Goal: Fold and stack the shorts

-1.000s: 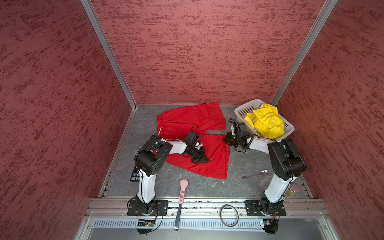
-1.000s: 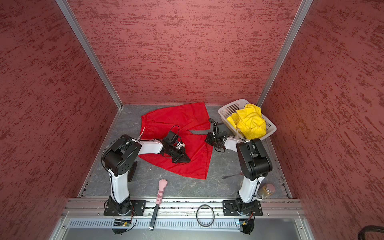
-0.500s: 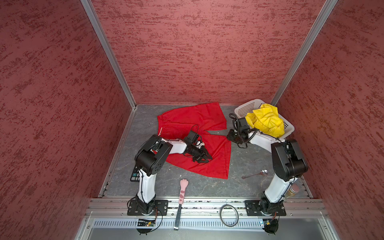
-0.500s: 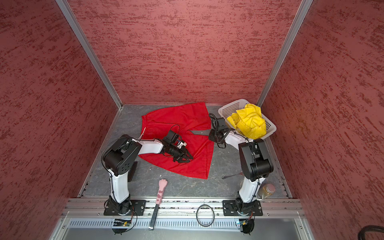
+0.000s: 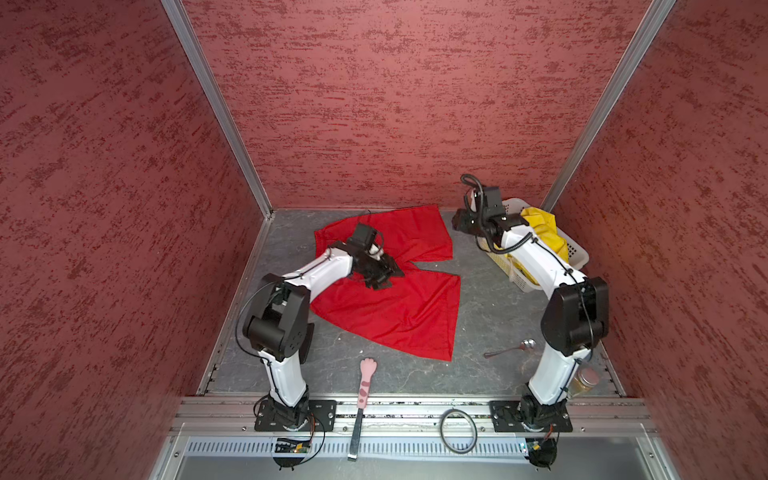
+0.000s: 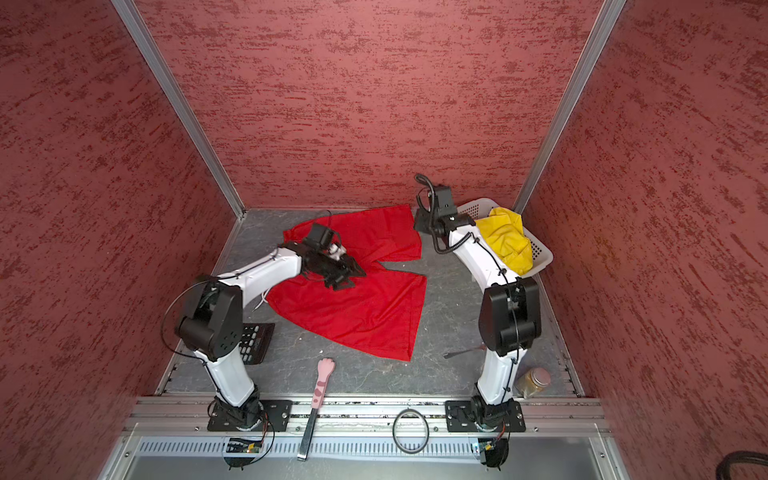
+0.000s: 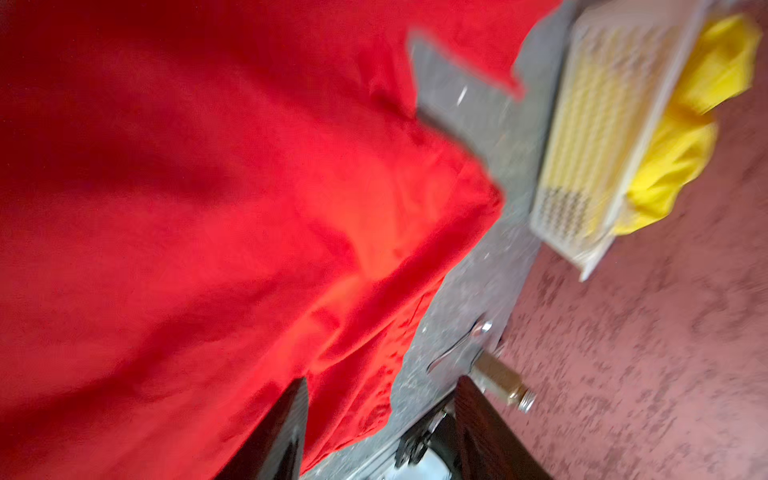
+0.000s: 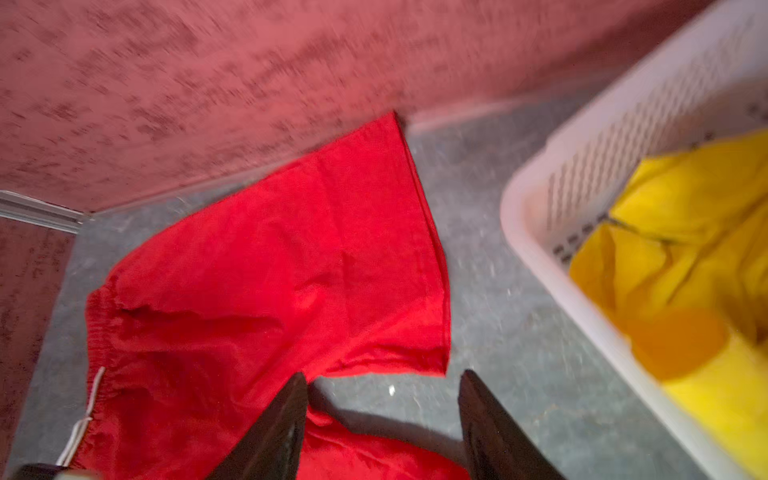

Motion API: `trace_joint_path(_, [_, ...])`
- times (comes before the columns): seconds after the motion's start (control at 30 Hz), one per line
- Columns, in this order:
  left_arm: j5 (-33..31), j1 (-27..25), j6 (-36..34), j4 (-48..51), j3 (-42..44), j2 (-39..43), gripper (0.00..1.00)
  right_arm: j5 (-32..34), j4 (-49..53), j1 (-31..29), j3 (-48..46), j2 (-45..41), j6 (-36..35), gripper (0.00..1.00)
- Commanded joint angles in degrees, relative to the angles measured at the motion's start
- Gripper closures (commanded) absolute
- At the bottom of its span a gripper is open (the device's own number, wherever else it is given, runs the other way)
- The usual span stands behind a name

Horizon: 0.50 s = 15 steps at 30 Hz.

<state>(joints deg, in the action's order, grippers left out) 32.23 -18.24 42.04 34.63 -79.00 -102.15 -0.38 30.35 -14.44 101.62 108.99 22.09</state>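
The plain bright red fabric shorts [image 5: 390, 307] lie spread flat on the grey table [image 5: 490, 316]. Their waistband is toward the left, with one leg pointing toward the far right and the other toward the near right. The left gripper [image 5: 386, 277] sits low over their crotch, jaws spread with nothing pinched. The wrist view is blurred, so I cannot tell whether a tip touches the cloth. The right gripper [image 5: 458, 220] hangs raised just beside the far leg's hem, jaws spread and empty. The bright yellow fabric shorts [image 6: 509, 243] lie bunched in the white perforated plastic basket [image 6: 539, 249] at the far right.
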Motion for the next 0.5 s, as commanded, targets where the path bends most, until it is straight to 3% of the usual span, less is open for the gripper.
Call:
trace_joint_path(0.0, [-5.41, 8.56, -5.07, 5.03, -3.01, 2.48, 0.42, 0.54, 7.13, -0.15, 8.72, 10.03, -3.72, 0.39])
trace_joint_path(0.1, [-11.6, 15.13, -5.52, 5.53, -5.47, 0.98, 0.41, -1.96, 9.68, -0.35, 18.2, 18.9, -2.92, 0.39])
trace_joint_path(0.23, [-17.99, 19.5, -6.08, 3.1, -8.41, -3.41, 0.36, -4.88, 12.36, -1.6, 28.69, 28.29, -3.86, 0.41])
trace_joint_path(0.47, [-18.86, 25.59, -2.89, -2.31, -14.98, -16.67, 0.31, -4.89, 13.39, -3.85, 32.77, 35.46, -5.7, 0.41])
